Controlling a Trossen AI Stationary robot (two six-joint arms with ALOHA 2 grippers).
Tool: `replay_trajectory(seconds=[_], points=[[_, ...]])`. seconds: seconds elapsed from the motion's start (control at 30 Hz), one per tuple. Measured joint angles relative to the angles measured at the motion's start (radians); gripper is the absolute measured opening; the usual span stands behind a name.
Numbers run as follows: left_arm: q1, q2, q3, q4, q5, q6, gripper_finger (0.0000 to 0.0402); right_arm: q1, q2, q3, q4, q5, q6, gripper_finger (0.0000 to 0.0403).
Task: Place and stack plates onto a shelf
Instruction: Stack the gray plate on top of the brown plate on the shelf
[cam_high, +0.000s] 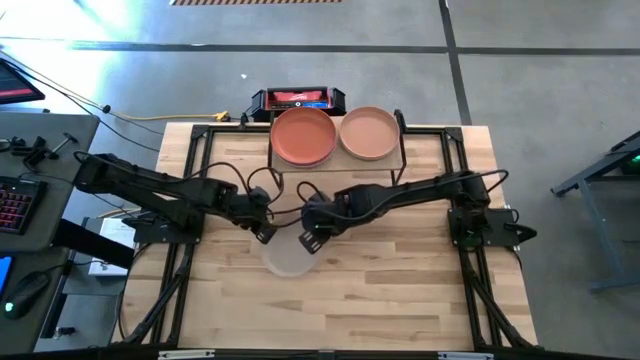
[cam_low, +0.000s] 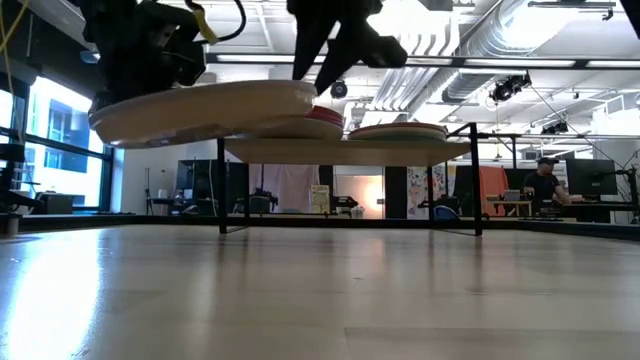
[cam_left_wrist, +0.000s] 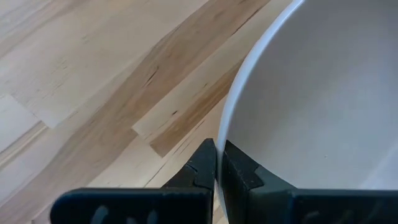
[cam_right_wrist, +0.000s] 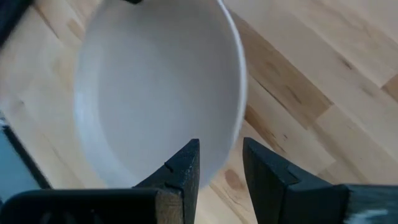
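High view shows my left gripper (cam_high: 266, 233) pinching the left rim of an off-white plate (cam_high: 290, 254), lifted clear of the table (cam_high: 400, 290) just near of the shelf (cam_high: 338, 165); my right gripper (cam_high: 309, 240) sits at the plate's right rim with its fingers spread and the edge between them, not clamped. I judge the one-sided pinch could let the plate tilt or slip. Farther off, a terracotta plate (cam_high: 303, 136) on the left and a tan plate (cam_high: 369, 132) on the right already fill the shelf, so a low approach could knock its edge.
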Motion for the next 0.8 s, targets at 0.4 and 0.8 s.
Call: replay_trajectory(seconds=[0.4,0.8], points=[[0.0,-0.002,0.0,0.011,0.0,0.009,0.0,-0.011,0.027,0.0,-0.017,0.004,-0.02,0.0087],[0.0,-0.002,-0.002,0.066,-0.025,0.024,0.0,-0.022,0.027,0.0,-0.043,0.0,-0.076,0.0007]])
